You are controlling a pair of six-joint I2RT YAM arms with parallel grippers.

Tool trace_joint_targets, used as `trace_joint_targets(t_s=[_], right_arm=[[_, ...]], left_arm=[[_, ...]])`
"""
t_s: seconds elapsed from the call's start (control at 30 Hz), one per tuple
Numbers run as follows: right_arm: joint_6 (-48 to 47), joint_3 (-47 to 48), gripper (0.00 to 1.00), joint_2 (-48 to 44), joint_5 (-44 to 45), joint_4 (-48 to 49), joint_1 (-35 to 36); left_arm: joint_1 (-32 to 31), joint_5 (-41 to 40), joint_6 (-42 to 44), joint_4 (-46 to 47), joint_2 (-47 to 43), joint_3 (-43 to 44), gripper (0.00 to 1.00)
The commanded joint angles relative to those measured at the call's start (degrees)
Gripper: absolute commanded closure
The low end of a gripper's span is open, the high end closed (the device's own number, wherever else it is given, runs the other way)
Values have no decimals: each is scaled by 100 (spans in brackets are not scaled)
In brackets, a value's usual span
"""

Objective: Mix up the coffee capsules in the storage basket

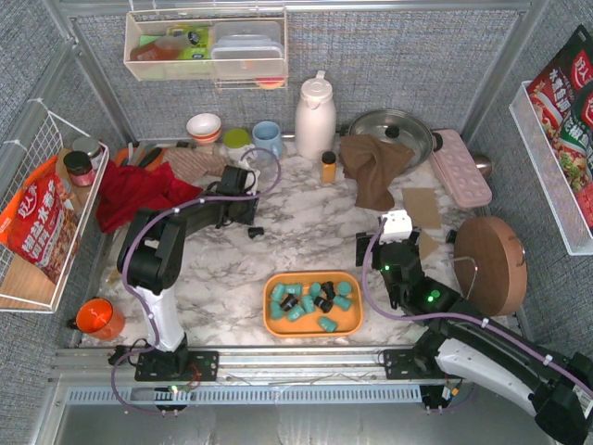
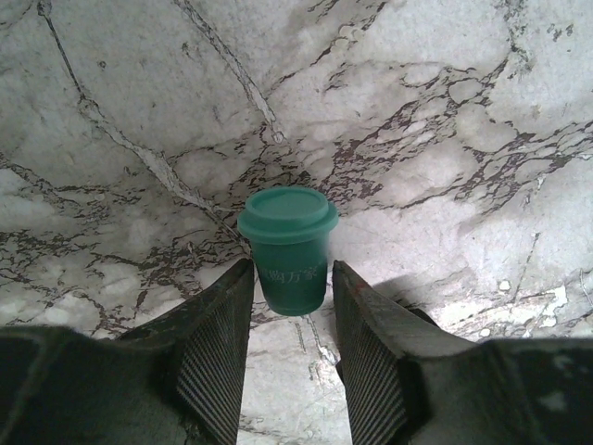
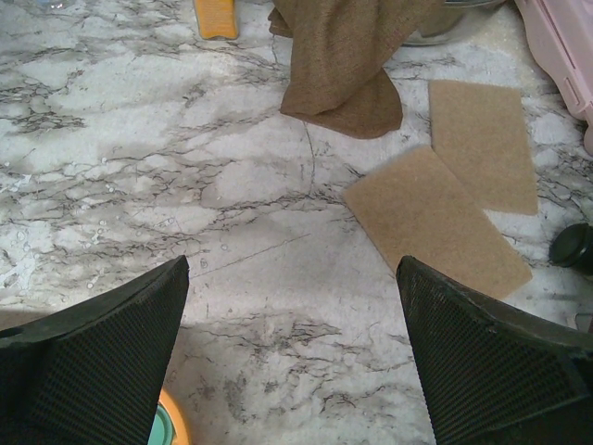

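The orange storage basket (image 1: 278,324) lies at the front middle of the marble table and holds several teal and a few black coffee capsules (image 1: 295,311). One teal capsule (image 2: 289,250) stands lid-up outside the basket, left of centre on the marble. My left gripper (image 2: 292,266) is closing its fingers on either side of this capsule, not yet gripping it; in the top view the gripper (image 1: 252,225) is behind and left of the basket. My right gripper (image 3: 293,269) is wide open and empty just right of the basket (image 3: 174,419); it also shows in the top view (image 1: 382,243).
An orange-yellow bottle (image 1: 328,167), a brown cloth (image 1: 374,167) and two tan pads (image 3: 435,218) lie behind the right gripper. A white thermos (image 1: 315,116), a pot lid (image 1: 394,130), a pink tray (image 1: 460,167), a round wooden board (image 1: 489,264), a red cloth (image 1: 139,190) and an orange cup (image 1: 97,317) ring the table.
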Motion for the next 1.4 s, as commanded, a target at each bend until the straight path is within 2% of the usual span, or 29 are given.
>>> trace_joint_targets(t_s=[0.0, 0.33, 0.6, 0.83, 0.93, 1.03, 1.17, 1.37], right_arm=[[39, 13, 1, 5, -1, 160, 5], [22, 89, 1, 28, -240, 88, 3], [-89, 402, 1, 164, -1086, -148, 3], [-110, 1127, 1, 749, -2591, -693, 3], [21, 1569, 1, 953, -3147, -981, 3], [233, 1917, 1, 1114, -3591, -1157, 3], [594, 2320, 3, 1347, -3981, -1168, 3], [1271, 2538, 8, 1715, -4394, -688, 12]], left_arm=[[5, 100, -13, 253, 4, -53, 52], [-10, 293, -23, 1095, -382, -759, 58], [-11, 580, 105, 3200, -1498, -2200, 66], [-80, 1754, 357, 5245, -2672, -3545, 67], [-327, 2238, 525, 5914, -3123, -4029, 67], [-635, 2326, 526, 6663, -3524, -4589, 67], [-1181, 2016, 501, 7266, -3834, -5069, 68], [-1854, 1396, 454, 7837, -3981, -5376, 67]])
